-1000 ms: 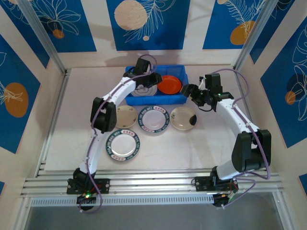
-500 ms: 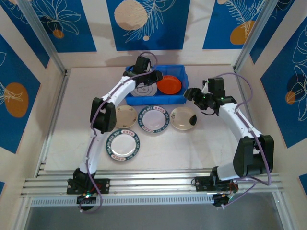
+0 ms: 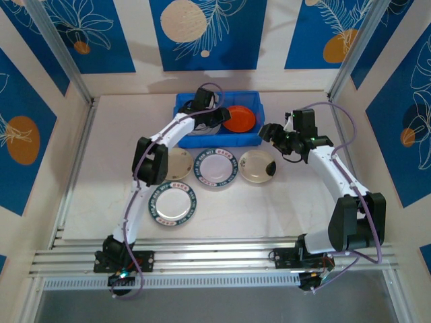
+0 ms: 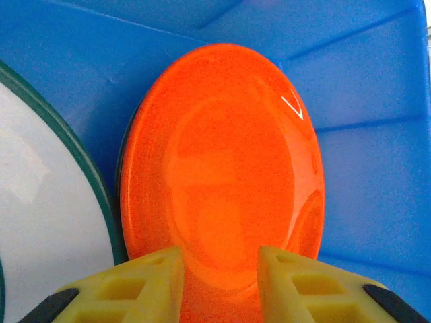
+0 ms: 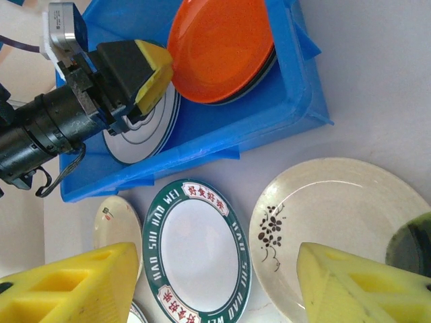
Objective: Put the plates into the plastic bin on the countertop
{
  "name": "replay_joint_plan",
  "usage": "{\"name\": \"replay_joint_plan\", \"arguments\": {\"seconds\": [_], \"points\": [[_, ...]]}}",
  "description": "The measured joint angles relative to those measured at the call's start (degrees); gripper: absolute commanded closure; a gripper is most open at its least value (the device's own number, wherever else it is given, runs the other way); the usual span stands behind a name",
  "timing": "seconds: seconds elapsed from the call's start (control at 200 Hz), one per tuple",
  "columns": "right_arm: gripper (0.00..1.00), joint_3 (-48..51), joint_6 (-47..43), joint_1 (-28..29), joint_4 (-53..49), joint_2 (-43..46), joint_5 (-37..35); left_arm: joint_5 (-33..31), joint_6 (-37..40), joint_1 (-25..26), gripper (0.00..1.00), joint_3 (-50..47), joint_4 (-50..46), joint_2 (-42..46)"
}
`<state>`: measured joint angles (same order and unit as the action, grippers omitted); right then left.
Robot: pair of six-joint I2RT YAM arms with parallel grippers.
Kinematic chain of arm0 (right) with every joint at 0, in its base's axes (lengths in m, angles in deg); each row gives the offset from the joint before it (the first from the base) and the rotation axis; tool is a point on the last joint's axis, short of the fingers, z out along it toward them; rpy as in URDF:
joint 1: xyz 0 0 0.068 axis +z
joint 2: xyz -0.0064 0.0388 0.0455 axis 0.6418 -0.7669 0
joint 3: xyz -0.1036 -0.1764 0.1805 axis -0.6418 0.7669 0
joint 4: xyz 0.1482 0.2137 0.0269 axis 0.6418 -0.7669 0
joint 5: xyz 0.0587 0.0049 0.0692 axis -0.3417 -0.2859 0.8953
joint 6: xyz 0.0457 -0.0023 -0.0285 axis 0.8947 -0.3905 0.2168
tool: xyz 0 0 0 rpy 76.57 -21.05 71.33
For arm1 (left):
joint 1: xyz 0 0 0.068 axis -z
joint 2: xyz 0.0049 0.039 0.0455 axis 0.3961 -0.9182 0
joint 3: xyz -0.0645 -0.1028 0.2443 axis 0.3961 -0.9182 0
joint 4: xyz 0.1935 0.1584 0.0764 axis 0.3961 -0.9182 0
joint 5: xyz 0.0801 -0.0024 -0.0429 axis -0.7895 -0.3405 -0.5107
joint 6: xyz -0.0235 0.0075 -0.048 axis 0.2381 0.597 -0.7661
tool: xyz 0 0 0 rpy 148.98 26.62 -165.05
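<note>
A pale beige tabletop (image 3: 283, 208) carries a rectangular bright blue plastic bin (image 3: 236, 139) near the back wall. Its long axis runs left to right, parallel to that wall.

Inside the bin's right end lies a round glossy orange plate (image 3: 240, 119), face up. It sits on a dark plate (image 5: 262, 81) whose edge peeks out beneath it, so it seems slightly tipped towards the bin's side wall. Being round, it has no long axis. Beside it, at the bin's middle, lies a white plate with a dark green rim (image 5: 145, 134), flat and face up.

The left gripper (image 3: 217, 114) reaches into the bin, low over the white plate, its yellow fingers (image 4: 135, 286) pointing at the near edge of the orange plate. Its jaws stand partly parted with that edge showing in the gap. They appear to grip nothing, likely just releasing or nudging the plate into place.

The right gripper (image 3: 268, 131) hovers above the tabletop just in front of the bin's right corner, jaws wide open and empty, probably lining up a pick.

Four plates wait on the tabletop, all flat and face up:
- a green-rimmed white plate with lettering (image 3: 215, 168)
- a cream plate with a small flower motif (image 3: 258, 165) to its right
- a smaller cream plate (image 3: 176, 163) to its left
- a second green-rimmed plate (image 3: 174, 203) nearer the arms
</note>
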<state>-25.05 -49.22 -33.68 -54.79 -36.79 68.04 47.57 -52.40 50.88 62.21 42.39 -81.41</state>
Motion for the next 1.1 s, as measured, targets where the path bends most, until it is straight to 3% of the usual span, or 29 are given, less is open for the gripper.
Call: {"name": "replay_joint_plan", "arguments": {"seconds": [0.335,0.49,0.71,0.895,1.095], "points": [[0.38,3.5,-0.5,-2.5,-0.2,1.9,0.5,0.5,0.7,0.1,0.66,-0.2,0.7,0.6],[0.43,8.3,-0.4,-5.2,-0.8,2.7,0.7,-0.5,3.1,0.4,0.62,-5.9,1.7,7.8],[0.48,13.9,0.7,-6.1,-1.5,4.6,0.5,-0.5,8.0,1.8,0.44,-9.4,1.9,21.5],[0.5,17.3,2.3,-6.4,-1.4,4.9,0.5,1.8,10.6,3.4,0.29,-23.8,4.5,35.4],[0.49,19.4,3.3,-6.4,-1.7,4.9,0.1,2.9,12.8,4.4,0.23,-42.4,4.8,44.7]]}}
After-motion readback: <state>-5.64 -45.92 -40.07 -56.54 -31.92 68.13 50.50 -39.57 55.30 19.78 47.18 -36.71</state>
